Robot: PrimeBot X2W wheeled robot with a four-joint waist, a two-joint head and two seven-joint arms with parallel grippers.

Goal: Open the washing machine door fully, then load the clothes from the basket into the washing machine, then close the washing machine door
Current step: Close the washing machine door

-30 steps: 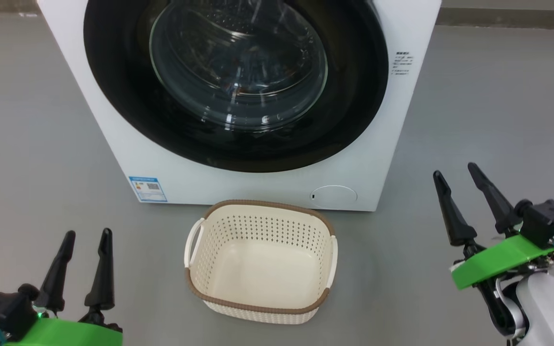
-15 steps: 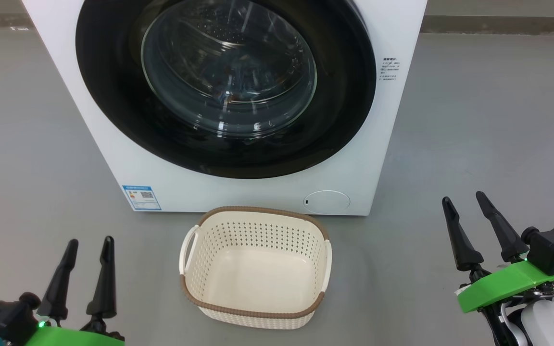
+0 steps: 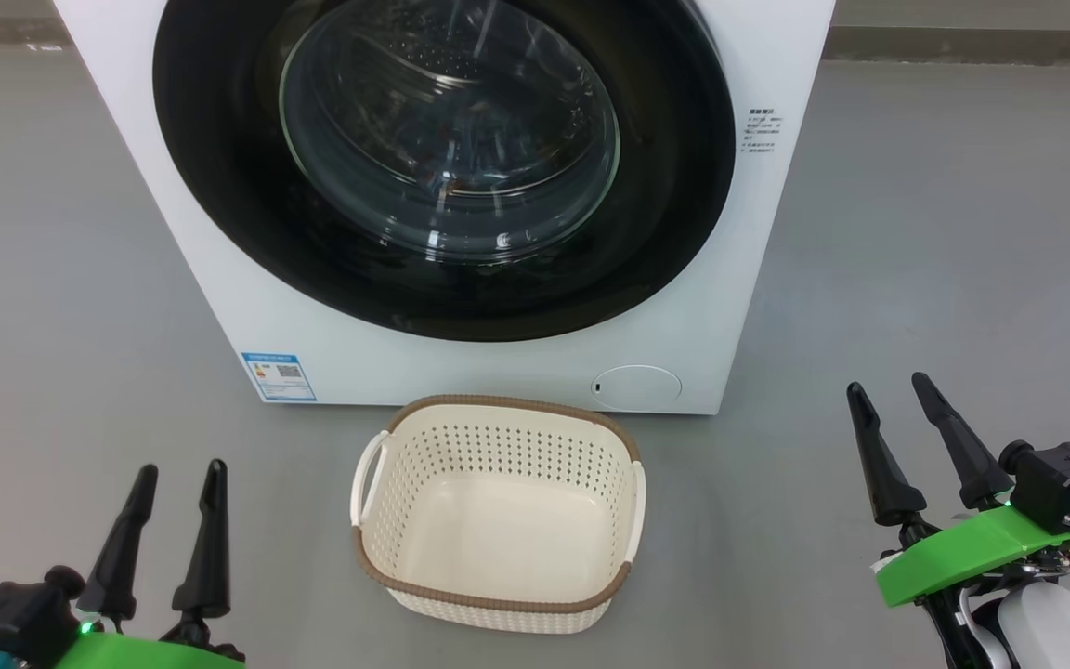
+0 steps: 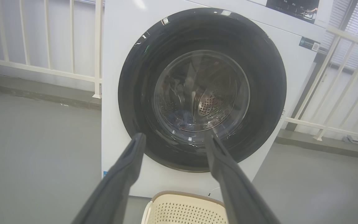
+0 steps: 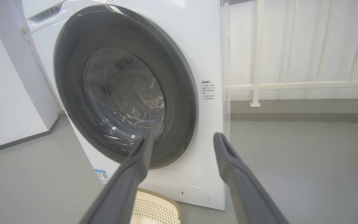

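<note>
the washing machine door [image 3: 447, 158] sits shut against the washing machine [image 3: 461, 367], so its glass and black ring bar the way into the drum. the basket [image 3: 489, 599] stands on the floor just near of the machine's front, at the middle, its top open to a reach from above. grey floor [image 3: 61, 307] spreads wide to the left and right of both. the left gripper [image 3: 182, 467] and right gripper [image 3: 886, 384], fingers spread, stand well apart from basket and machine. white railings [image 4: 97, 46] stand behind the machine.
</note>
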